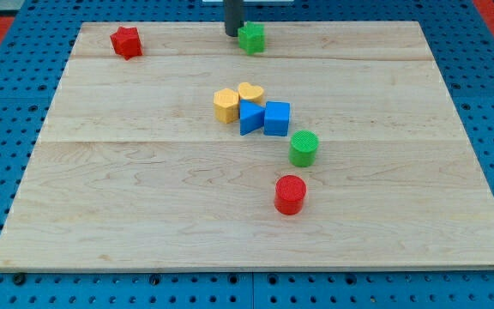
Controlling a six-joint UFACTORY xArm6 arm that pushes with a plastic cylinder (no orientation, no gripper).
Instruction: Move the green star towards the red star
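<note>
The green star (251,38) lies near the view's top edge of the wooden board, a little right of centre. The red star (126,41) lies at the view's top left, far to the left of the green star. My tip (231,33) stands just left of the green star, close to or touching its left side. The rod runs up out of the view's top.
A cluster sits mid-board: a yellow hexagon (225,106), a yellow heart (250,92), a blue triangle (250,118) and a blue cube (276,118). A green cylinder (304,148) and a red cylinder (290,194) stand lower right. The wooden board (101,215) rests on a blue pegboard.
</note>
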